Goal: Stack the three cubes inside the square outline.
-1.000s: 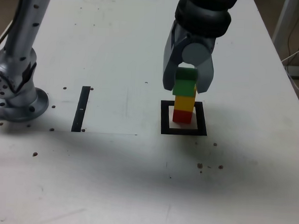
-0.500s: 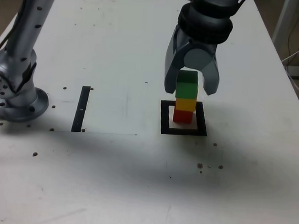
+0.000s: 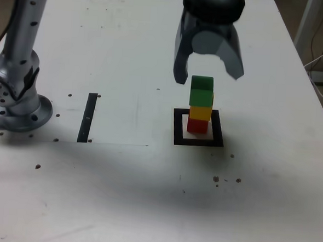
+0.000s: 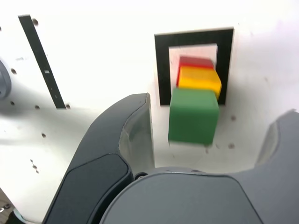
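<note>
Claw [image 3: 209, 80]: fingers apart — released
Green cube [image 3: 201, 91]: below claw — supported by yellow cube [image 3: 200, 113]

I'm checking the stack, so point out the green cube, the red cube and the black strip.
Green cube [image 3: 201, 91]: exterior view, the side facing the camera.
Red cube [image 3: 197, 126]: exterior view, its visible front side.
Black strip [image 4: 41, 56]: wrist view, near the middle of its length.
</note>
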You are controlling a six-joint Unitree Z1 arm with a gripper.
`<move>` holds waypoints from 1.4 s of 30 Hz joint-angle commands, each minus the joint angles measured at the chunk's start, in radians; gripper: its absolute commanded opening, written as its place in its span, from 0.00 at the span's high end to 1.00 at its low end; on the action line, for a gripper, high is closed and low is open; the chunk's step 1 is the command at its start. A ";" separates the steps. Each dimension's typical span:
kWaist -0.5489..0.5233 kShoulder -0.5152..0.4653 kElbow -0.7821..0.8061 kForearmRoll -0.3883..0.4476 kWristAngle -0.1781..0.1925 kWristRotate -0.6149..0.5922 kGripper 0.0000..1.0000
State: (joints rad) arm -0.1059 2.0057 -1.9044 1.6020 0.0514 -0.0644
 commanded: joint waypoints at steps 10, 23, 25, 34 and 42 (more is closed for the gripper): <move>0.002 -0.252 0.119 0.031 -0.050 0.029 0.01; 0.003 -0.476 0.583 -0.055 -0.030 0.032 0.01; 0.008 -0.494 0.641 -0.094 -0.027 0.038 0.01; 0.026 -0.509 0.856 -0.272 -0.019 0.058 0.01; 0.026 -0.523 0.928 -0.329 -0.056 0.062 0.01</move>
State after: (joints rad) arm -0.0810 1.4843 -0.9774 1.2827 0.0023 -0.0068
